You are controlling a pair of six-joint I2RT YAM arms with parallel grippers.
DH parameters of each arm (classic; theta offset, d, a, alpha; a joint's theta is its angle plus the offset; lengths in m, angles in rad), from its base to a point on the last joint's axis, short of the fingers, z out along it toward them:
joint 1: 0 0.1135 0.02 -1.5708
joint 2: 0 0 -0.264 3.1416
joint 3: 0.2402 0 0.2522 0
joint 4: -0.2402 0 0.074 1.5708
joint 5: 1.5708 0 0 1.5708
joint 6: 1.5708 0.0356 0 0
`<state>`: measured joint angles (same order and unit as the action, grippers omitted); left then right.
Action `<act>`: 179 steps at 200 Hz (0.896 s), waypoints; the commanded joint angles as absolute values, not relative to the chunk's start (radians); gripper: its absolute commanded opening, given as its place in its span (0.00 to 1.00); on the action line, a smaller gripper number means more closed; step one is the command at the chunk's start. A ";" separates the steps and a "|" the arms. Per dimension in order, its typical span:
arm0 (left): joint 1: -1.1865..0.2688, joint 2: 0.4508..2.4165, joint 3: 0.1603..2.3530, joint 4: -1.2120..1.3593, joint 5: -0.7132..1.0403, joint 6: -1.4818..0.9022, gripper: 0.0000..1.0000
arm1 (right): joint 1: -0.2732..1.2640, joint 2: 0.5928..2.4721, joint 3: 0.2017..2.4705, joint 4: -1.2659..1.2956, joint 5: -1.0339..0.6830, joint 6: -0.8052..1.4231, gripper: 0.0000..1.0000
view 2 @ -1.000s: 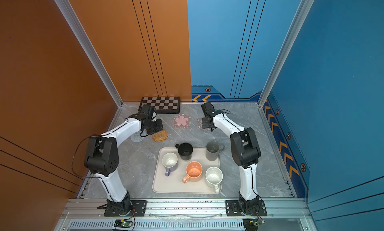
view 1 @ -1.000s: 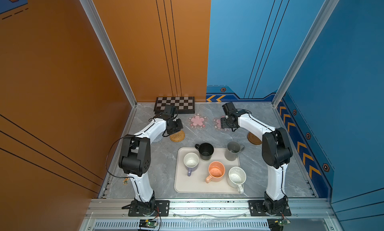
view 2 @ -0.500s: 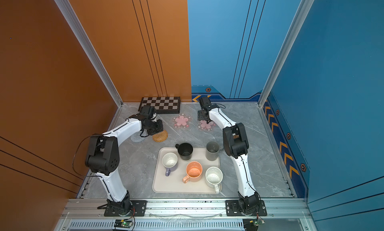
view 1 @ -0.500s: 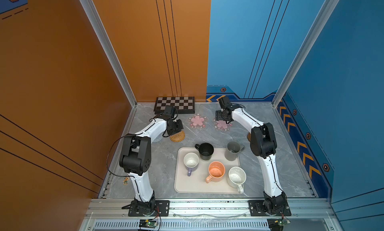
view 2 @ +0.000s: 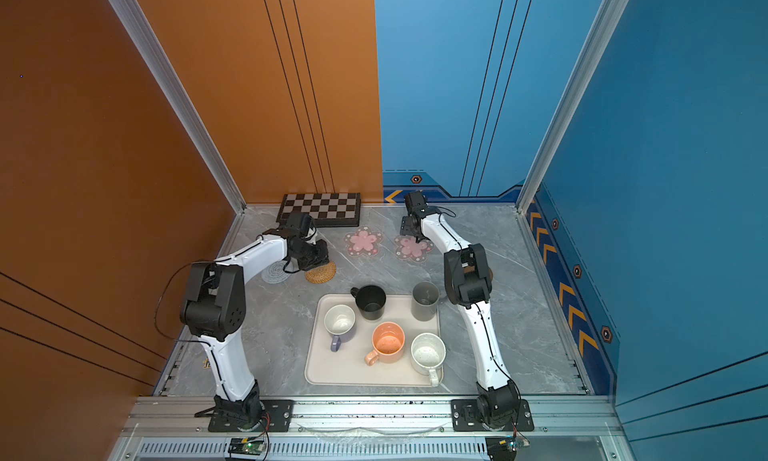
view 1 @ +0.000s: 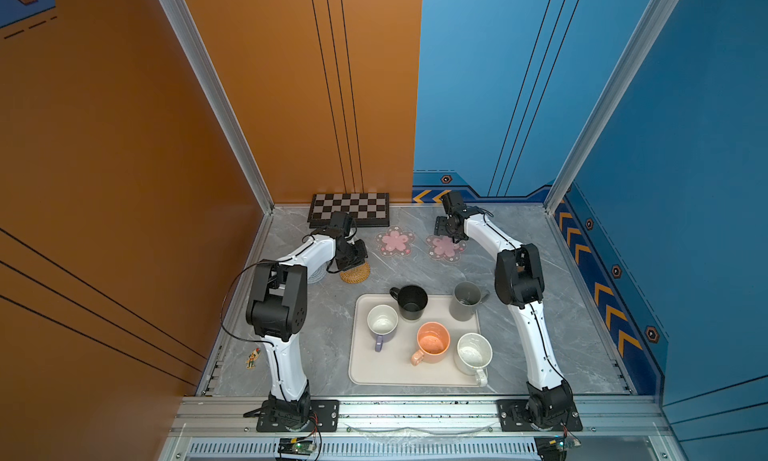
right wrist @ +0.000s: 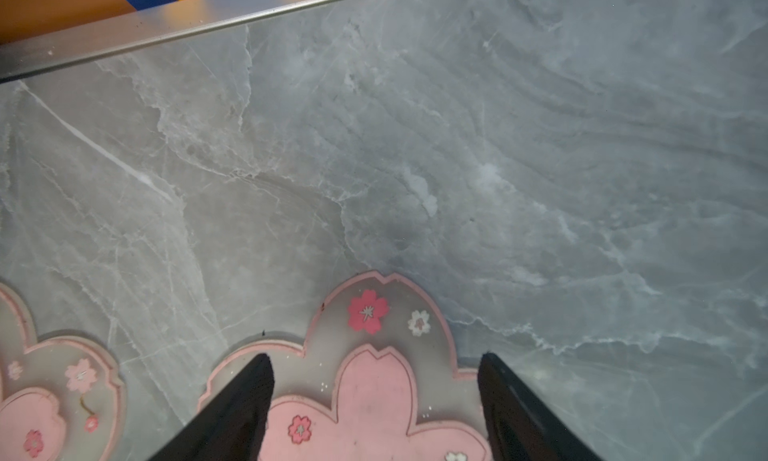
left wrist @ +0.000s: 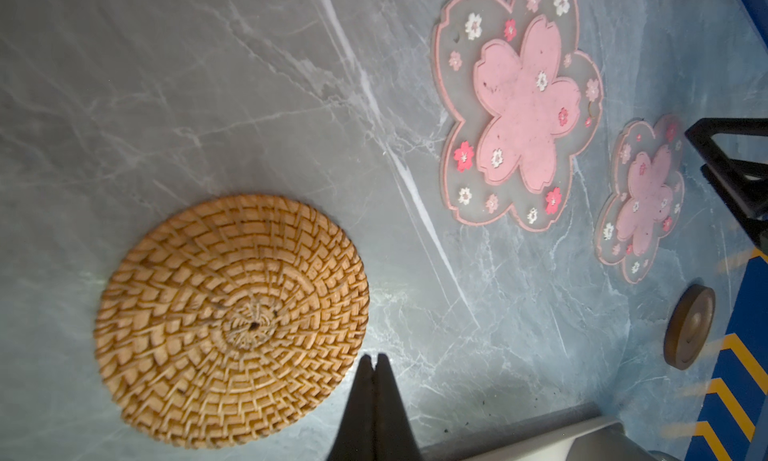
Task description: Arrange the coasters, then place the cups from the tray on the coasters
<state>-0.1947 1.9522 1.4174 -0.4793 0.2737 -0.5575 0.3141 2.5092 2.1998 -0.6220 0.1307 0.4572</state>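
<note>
Action: right tool gapes wide over pink flower coaster, left tool pinched tight beside rattan coaster.

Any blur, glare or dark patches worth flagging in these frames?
Both top views: evenly lit, sharp, no glare. Left wrist view: tan rattan coaster crisp, yellow wall chevrons smeared. Right wrist view: dimmer, pink flower coaster partly shaded under the open right gripper, wall strip beyond blurred.

Woven rattan coaster, rough, rubbery matt flower coaster, polished grey marble-look table
</note>
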 commanded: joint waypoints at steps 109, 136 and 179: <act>-0.145 2.000 1.465 -0.444 0.329 -0.555 0.02 | 0.332 2.623 2.317 -0.744 0.234 0.544 0.81; -0.142 2.009 1.479 -0.442 0.342 -0.561 0.02 | 0.346 2.674 2.409 -0.850 0.268 0.496 0.81; -0.138 2.019 1.482 -0.442 0.350 -0.567 0.02 | 0.348 2.684 2.409 -0.903 0.280 0.488 0.79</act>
